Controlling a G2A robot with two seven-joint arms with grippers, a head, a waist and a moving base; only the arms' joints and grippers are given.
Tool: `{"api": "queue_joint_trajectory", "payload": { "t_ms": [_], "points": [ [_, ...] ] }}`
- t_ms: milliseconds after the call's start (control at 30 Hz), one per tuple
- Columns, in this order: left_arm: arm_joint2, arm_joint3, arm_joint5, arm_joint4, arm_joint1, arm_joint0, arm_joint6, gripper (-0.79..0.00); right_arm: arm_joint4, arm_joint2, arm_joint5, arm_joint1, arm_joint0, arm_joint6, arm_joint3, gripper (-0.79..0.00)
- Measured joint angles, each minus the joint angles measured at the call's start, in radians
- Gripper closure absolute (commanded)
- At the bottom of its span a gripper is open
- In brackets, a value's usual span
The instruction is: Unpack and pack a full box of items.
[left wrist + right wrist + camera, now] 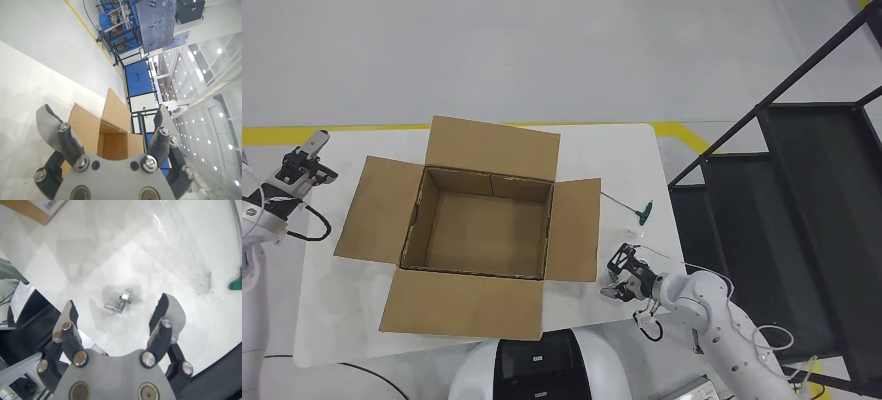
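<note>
Fingers (166, 308) on the right gripper (117, 306) are spread wide above a small metal bracket (122, 299) lying just right of the cardboard box (492, 150). I'd drop straight down and pinch its bar. The left gripper (304, 160), left of the box, is spread too.

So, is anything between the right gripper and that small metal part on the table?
Nothing visible. The right gripper hangs open right over the metal part; the box flap and the green-handled tool lie off to the sides.

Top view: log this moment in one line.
box open, empty | left gripper jaws open | right gripper jaws open above metal bracket | green-handled tool on table
</note>
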Motion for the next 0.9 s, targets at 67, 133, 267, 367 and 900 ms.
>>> {"api": "queue_joint_trajectory", "payload": {
  "t_ms": [67, 133, 267, 367, 900],
  "points": [
    [0.0, 0.0, 0.0, 0.0, 0.0, 0.0, 0.0, -0.785, 0.004, -0.009, 0.013, -0.001, 0.009, 0.009, 0.013, -0.499],
    [0.0, 0.0, 0.0, 0.0, 0.0, 0.0, 0.0, -0.785, 0.01, -0.023, 0.02, -0.002, 0.019, 0.017, 0.027, -0.462],
    [0.0, 0.0, 0.0, 0.0, 0.0, 0.0, 0.0, -0.785, 0.012, -0.041, 0.044, -0.004, 0.032, 0.03, 0.047, -0.348],
    [0.0, 0.0, 0.0, 0.0, 0.0, 0.0, 0.0, -0.785, 0.009, -0.052, 0.071, -0.005, 0.039, 0.04, 0.057, -0.215],
    [0.0, 0.0, 0.0, 0.0, 0.0, 0.0, 0.0, -0.785, 0.115, 0.168, 0.089, 0.027, -0.177, -0.102, -0.253, 0.0]
  ]
}}
